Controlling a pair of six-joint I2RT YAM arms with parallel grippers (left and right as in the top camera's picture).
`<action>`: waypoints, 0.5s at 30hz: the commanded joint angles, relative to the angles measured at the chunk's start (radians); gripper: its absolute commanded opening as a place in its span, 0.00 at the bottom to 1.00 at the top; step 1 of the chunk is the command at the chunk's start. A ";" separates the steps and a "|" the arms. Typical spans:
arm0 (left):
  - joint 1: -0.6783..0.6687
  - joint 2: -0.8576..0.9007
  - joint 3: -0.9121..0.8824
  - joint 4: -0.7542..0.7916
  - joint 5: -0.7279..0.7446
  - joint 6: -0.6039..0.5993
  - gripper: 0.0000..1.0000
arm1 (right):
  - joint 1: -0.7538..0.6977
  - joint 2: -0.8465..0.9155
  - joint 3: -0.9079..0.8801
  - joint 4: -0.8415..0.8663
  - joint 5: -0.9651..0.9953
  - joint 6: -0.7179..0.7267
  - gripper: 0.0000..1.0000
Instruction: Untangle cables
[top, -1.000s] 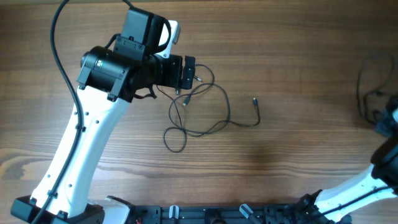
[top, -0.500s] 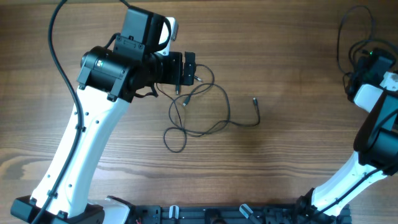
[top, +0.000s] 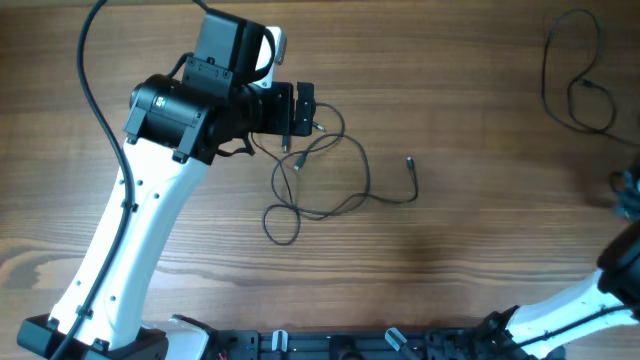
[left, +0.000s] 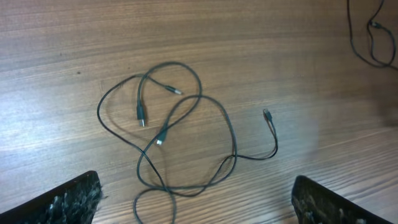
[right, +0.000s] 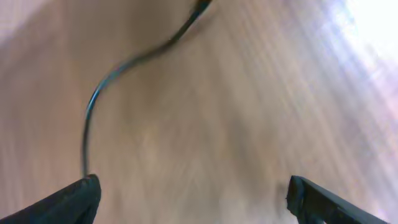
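Centrally, tangled cables (left: 200, 92) on wooden table (top: 480, 240), another loop (top: 546, 75) far right, left tool (left: 199, 199) and right tool (right: 193, 198) released

The table (top: 480, 250) is smooth brown wood with visible grain and a faint sheen. The cables (left: 160, 138) are matt black, rubbery-looking. The left arm (top: 130, 250) has a glossy white shell and matt black housings. The left gripper (left: 196, 190) has rough, grainy black pads (left: 71, 199).

Thin blk cables (left: 160, 138), tangled loose loops
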 joint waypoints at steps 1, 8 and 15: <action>-0.003 0.005 -0.007 -0.028 0.005 -0.006 1.00 | -0.092 -0.013 0.005 -0.021 -0.070 0.098 0.99; -0.003 0.005 -0.007 -0.056 0.005 -0.006 1.00 | -0.141 -0.010 0.005 0.204 0.034 -0.051 0.99; -0.003 0.005 -0.007 -0.034 0.005 -0.006 1.00 | -0.141 0.098 0.005 0.268 0.068 -0.088 0.87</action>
